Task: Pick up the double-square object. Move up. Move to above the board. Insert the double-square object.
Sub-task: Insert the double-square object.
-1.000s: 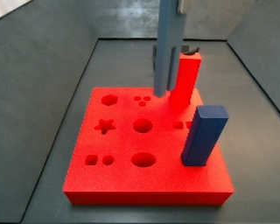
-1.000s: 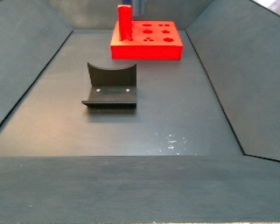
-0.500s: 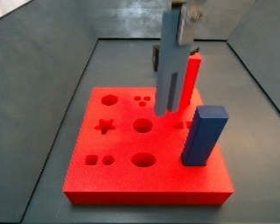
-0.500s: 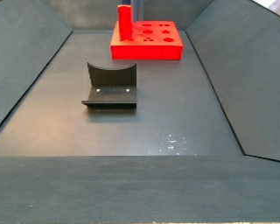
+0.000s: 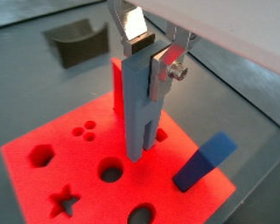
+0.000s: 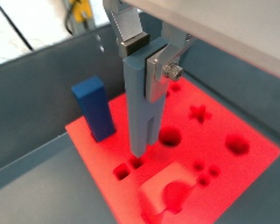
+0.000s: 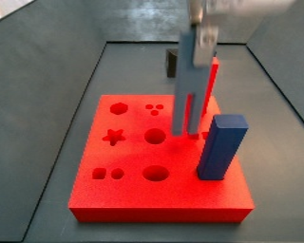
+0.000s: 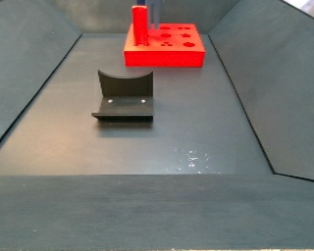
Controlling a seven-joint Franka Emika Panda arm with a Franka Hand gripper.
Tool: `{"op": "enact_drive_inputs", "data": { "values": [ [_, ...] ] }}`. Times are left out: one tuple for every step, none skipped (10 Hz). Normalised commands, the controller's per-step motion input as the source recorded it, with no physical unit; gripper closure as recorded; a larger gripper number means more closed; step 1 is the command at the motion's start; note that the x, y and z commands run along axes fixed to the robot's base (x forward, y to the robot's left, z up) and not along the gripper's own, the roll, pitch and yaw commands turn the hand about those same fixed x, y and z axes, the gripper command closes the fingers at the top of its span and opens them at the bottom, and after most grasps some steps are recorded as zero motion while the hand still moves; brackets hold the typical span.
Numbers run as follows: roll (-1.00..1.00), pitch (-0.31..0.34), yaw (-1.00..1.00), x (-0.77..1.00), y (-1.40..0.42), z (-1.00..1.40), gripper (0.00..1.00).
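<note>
My gripper (image 5: 150,59) is shut on the top of the double-square object (image 5: 140,105), a thin pale grey-blue rod hanging upright. Both also show in a wrist view, gripper (image 6: 149,57) and rod (image 6: 143,109). In a side view the rod (image 7: 190,87) hangs under the blurred gripper (image 7: 203,19). Its lower end is a little above the red board (image 7: 129,185), by a small hole next to the dark-blue post (image 7: 220,147). It has not entered. The board (image 8: 173,54) shows far off in a side view, with the rod.
A red post (image 7: 212,81) stands in the board behind the rod and shows in a side view (image 8: 140,25). The dark-blue post (image 5: 205,162) stands close beside the rod. The fixture (image 8: 123,93) stands on the grey floor, away from the board. Grey walls (image 8: 28,88) enclose the floor.
My gripper has lowered the rod beside the dark-blue post, so its lower end is now a little above the board's top face.
</note>
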Motion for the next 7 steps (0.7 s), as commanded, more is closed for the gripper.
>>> {"op": "enact_drive_inputs", "data": {
  "values": [
    [0.23, -0.079, -0.36, 0.82, -0.02, -0.42, 1.00],
    [0.37, -0.076, -0.31, 0.81, 0.00, -0.13, 1.00],
    [0.45, -0.021, -0.35, 0.63, 0.00, -0.06, 1.00],
    [0.42, 0.000, -0.37, 0.59, 0.00, 0.00, 1.00],
    [0.24, 0.000, -0.36, 0.20, -0.12, -0.25, 1.00],
    [0.03, 0.000, -0.36, 0.08, -0.10, -0.36, 1.00],
    [0.00, 0.030, -0.34, 0.00, -0.17, -0.27, 1.00]
  ]
}}
